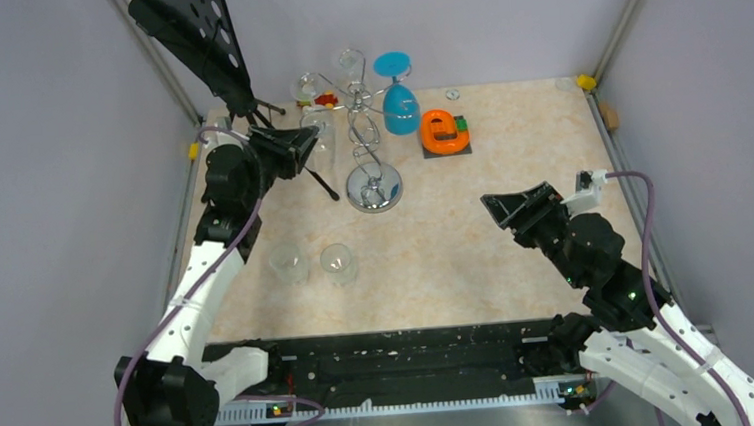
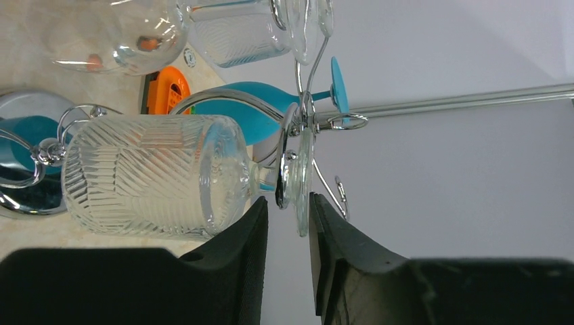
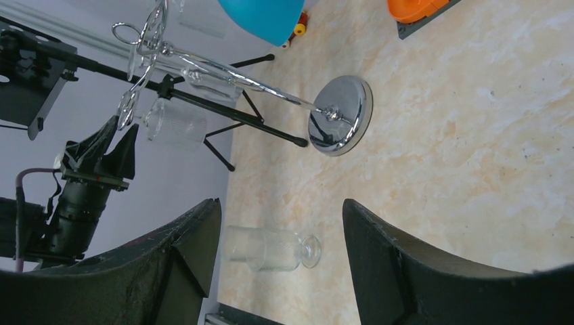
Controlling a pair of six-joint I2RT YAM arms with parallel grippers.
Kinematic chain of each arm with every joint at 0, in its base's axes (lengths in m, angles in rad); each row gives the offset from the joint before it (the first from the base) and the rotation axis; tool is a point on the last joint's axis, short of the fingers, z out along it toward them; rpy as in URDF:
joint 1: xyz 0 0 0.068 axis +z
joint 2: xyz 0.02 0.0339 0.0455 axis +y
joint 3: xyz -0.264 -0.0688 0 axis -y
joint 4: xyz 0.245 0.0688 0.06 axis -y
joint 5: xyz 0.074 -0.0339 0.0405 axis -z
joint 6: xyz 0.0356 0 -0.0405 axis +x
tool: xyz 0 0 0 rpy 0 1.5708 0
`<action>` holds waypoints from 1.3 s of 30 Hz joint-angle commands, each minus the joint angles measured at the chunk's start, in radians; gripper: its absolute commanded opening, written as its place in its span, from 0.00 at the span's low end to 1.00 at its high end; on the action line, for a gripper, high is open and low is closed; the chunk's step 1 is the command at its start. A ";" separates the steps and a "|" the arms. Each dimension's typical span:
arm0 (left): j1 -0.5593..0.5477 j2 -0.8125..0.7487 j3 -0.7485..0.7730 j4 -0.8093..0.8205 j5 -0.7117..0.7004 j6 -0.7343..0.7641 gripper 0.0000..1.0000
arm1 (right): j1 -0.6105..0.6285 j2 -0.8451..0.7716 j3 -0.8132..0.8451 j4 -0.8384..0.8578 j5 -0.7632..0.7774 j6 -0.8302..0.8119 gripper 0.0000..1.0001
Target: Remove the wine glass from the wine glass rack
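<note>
Left gripper point(image 2: 288, 203), slightly parted, holds nothing; only its wrist view shows the wine glass point(image 2: 149, 176) foot between its fingers point(image 2: 237, 271).

One wine glass rack point(image 1: 370, 148) stands far centre. Four glasses hang on it: one blue wine glass point(image 1: 400, 103), a ribbed clear glass point(image 2: 149, 176), a second ribbed glass point(image 2: 237, 30) and a smooth clear glass point(image 2: 115, 34). Two more stand near left, the left standing glass point(image 1: 288, 262) and the right standing glass point(image 1: 338, 263), making six glasses. One black music stand point(image 1: 190, 36) far left, one orange object point(image 1: 442, 131) far right of the rack, and two arms, the left arm point(image 1: 198, 286) and the right arm point(image 1: 607, 257)
</note>
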 commanded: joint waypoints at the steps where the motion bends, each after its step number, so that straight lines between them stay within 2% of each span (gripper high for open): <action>1: -0.002 0.005 -0.012 0.046 -0.006 0.017 0.28 | -0.005 -0.006 -0.004 0.013 0.014 0.000 0.67; 18: -0.002 -0.048 0.013 -0.013 0.007 0.012 0.03 | -0.005 -0.013 -0.009 0.013 0.028 0.010 0.67; 20: -0.002 -0.048 0.015 -0.013 0.011 0.010 0.03 | -0.005 -0.014 -0.010 0.014 0.029 0.012 0.67; 24: -0.002 -0.043 0.017 -0.010 0.015 0.007 0.18 | -0.005 -0.017 -0.012 0.013 0.027 0.013 0.67; 26: -0.002 -0.041 0.018 -0.007 0.020 0.005 0.21 | -0.005 -0.016 -0.013 0.013 0.028 0.013 0.67; 35: -0.002 -0.046 0.021 -0.013 0.023 0.010 0.21 | -0.005 -0.018 -0.014 0.014 0.028 0.016 0.67; 39: -0.002 -0.049 0.028 -0.008 0.045 0.001 0.07 | -0.005 -0.019 -0.014 0.011 0.030 0.017 0.67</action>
